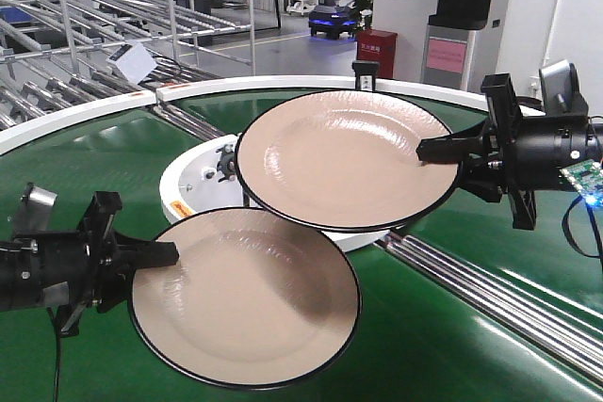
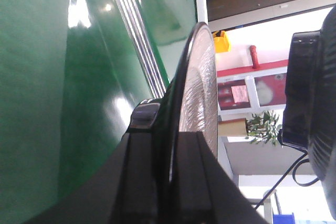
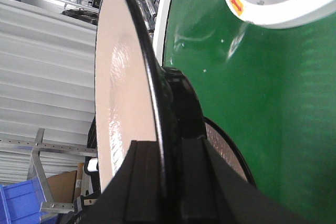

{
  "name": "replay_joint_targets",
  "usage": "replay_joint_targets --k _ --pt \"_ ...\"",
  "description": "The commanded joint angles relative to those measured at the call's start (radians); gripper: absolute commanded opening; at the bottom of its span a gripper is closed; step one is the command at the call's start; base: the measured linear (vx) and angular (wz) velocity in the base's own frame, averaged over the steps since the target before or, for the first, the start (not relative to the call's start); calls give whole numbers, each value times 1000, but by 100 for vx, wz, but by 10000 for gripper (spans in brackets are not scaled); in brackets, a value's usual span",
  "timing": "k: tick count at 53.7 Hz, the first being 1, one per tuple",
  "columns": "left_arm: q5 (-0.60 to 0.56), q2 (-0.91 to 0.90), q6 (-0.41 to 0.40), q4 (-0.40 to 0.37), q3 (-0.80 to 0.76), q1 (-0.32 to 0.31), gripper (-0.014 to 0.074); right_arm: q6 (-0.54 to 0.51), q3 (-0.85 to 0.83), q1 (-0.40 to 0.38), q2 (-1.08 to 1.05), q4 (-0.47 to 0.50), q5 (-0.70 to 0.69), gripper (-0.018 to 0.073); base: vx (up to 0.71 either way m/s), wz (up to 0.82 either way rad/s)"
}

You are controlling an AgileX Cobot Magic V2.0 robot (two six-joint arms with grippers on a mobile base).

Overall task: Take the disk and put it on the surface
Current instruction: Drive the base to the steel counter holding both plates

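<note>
2 disks over green belt [image 1: 443, 345]: left gripper [image 1: 155, 253] clamps lower disk [image 1: 247, 298] by left rim; right gripper [image 1: 438, 148] clamps upper disk [image 1: 344, 159] by right rim.

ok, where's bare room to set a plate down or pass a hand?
Free: green belt front right, between the lower plate and the steel rails; belt far left, between the white outer rim and the left arm. Crowded: centre, upper plate and lower one at the white hub. No dark tabletop in view.
</note>
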Motion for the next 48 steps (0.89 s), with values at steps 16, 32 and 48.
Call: replay_joint_targets --k 16,32,48 --pt "48 -48 -19 -130 -33 -5 -4 -3 -41 -5 -56 140 -11 -8 -23 -9" --pt "48 -48 -19 -130 -33 -5 -4 -3 -41 -5 -56 140 -11 -8 -24 -18" --pt "48 -48 -19 -130 -33 -5 -4 -3 -41 -5 -56 140 -11 -8 -20 -43"
